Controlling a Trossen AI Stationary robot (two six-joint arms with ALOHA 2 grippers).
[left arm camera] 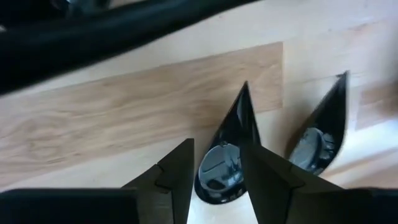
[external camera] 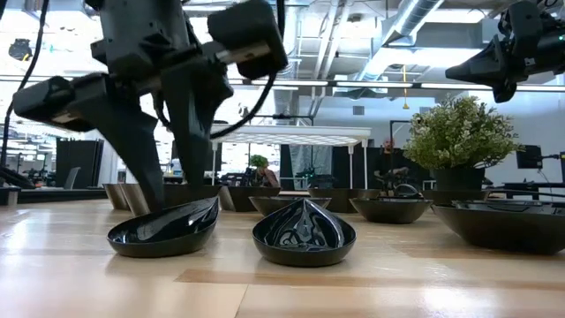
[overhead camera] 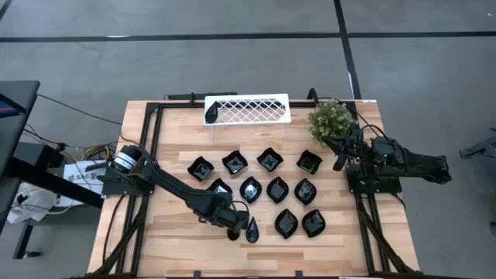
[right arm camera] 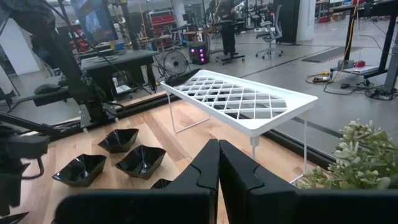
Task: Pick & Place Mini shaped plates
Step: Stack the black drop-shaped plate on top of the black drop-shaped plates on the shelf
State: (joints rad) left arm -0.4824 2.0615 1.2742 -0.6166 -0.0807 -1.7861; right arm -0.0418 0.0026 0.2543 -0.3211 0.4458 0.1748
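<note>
Reaching to the lower centre of the high frame, left gripper (overhead camera: 246, 230) down at the wooden table (overhead camera: 170, 240), fingers (left arm camera: 177, 180) parted to either side of a narrow teardrop plate (overhead camera: 253, 229) lying on the wood; not clamped, the right finger overlapping the plate's right rim in the left wrist frame. Seen again at lower left in the low frame as a shallow glossy black dish (external camera: 165, 231) with the dark fingers standing at its left rim. Just beside it in the wrist frame, a second pointed black plate (left arm camera: 320, 134)

Spread across the middle of the high frame, the other mini shaped plates (overhead camera: 267, 190) in rough rows: four in an upper row, four in a middle row, two more at lower right. One more black plate (overhead camera: 210, 114) up on the left end of the white lattice rack (overhead camera: 248, 109) at the top centre

At the right of the high frame, right gripper (overhead camera: 339, 163) raised clear of the table beside the green plant (overhead camera: 330, 119), fingers (right arm camera: 205, 171) pressed together, holding nothing
</note>
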